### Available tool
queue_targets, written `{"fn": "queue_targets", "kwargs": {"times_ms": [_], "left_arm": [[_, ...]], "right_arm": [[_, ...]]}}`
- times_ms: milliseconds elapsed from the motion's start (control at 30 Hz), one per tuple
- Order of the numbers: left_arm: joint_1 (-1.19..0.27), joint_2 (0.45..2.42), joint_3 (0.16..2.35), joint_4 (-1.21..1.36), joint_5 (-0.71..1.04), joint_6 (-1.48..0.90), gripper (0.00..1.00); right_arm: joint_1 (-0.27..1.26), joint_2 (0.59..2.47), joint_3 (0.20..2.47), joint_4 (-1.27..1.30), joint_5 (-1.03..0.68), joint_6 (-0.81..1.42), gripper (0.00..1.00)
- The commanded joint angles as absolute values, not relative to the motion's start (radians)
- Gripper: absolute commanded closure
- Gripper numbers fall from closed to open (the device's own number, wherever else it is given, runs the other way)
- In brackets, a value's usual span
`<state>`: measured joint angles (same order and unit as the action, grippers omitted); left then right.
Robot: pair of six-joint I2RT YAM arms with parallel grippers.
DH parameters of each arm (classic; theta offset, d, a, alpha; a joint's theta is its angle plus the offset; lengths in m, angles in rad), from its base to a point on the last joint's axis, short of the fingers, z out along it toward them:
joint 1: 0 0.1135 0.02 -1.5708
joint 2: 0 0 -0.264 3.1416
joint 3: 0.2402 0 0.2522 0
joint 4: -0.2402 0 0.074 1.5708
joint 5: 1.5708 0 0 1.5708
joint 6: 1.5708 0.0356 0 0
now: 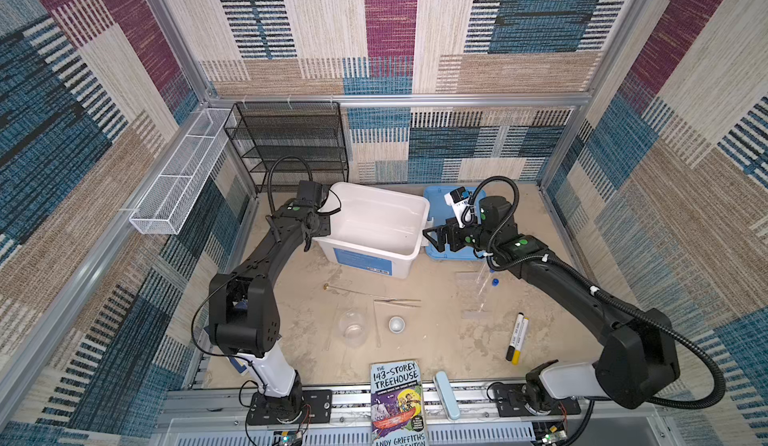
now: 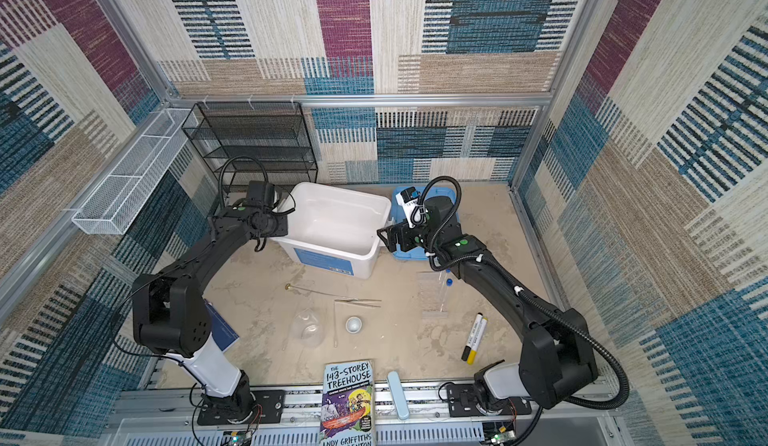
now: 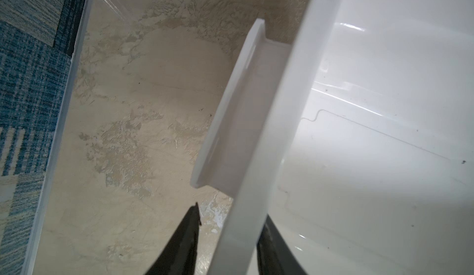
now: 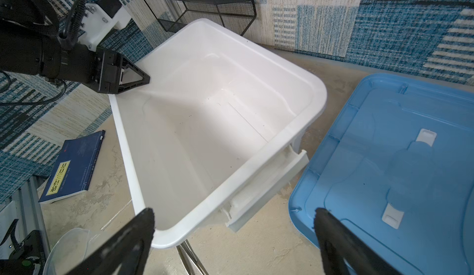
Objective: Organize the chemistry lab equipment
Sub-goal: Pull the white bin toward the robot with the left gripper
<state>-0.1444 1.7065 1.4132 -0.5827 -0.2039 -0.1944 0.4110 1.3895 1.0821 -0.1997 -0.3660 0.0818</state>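
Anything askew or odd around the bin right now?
White bin sits skewed to the back wall, empty, blue lid off beside it. Left gripper straddles its rim. No spill or damage visible.

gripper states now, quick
left gripper: open, astride bin rim, not clamped
right gripper: open, empty

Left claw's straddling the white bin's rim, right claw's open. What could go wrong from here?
The left claw straddles the white bin's rim near one corner while the right claw is open; a one-sided pull may twist the bin.
The brass-tipped rod, tweezers and round flask lie in front of the bin; dragging it forward could hit them.
The blue lid sits beside the bin; the right claw could snag it.
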Motion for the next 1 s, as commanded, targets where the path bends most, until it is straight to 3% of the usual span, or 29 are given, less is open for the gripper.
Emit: {"fn": "queue_targets", "kwargs": {"times_ms": [0,200,333,500,867,967], "left_arm": [[-0.143,1.668,1.379,-0.579,-0.210,-0.304,0.61],[-0.140,1.585,1.278,-0.541,-0.215,-0.357,0.63],[-0.140,1.541,1.237,-0.525,-0.124,-0.410,0.53],[-0.140,1.500,1.169,-0.433,-0.049,-0.486,0.48],[-0.140,1.463,1.112,-0.348,0.055,-0.603,0.48],[-0.140,1.457,1.101,-0.349,0.060,-0.597,0.36]], "right_arm": [[0.413,1.392,1.092,-0.176,-0.373,0.083,0.02],[0.414,1.393,1.094,-0.181,-0.370,0.080,0.02],[0.415,1.398,1.100,-0.181,-0.373,0.082,0.02],[0.417,1.399,1.100,-0.173,-0.374,0.086,0.02],[0.417,1.384,1.083,-0.170,-0.349,0.080,0.02],[0.417,1.384,1.079,-0.167,-0.346,0.081,0.02]]}}
